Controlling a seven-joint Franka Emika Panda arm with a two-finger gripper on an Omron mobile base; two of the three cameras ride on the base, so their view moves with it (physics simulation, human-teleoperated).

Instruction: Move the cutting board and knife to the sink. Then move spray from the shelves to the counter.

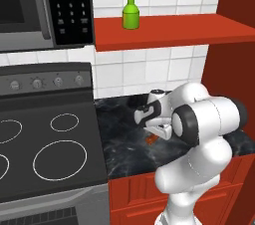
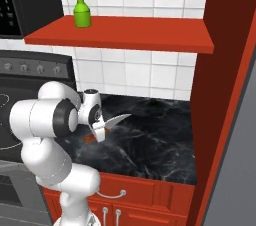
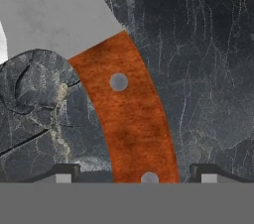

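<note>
Currently, left base view: one green spray bottle (image 1: 131,12) is seen on the one thick red slab shelf (image 1: 174,32); the gripper (image 1: 158,130) is held low over the black marble-patterned counter (image 1: 124,139), by the stove edge.

Right base view: one small knife with curved silver blade (image 2: 114,120) is seen at the gripper, bare counter to the right.

Hand view: reddish-brown handle is centred between parted fingertips (image 3: 63,172), untouched.

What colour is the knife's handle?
Reddish-brown with grey rivets; the knife handle shows best in the hand view.
</note>
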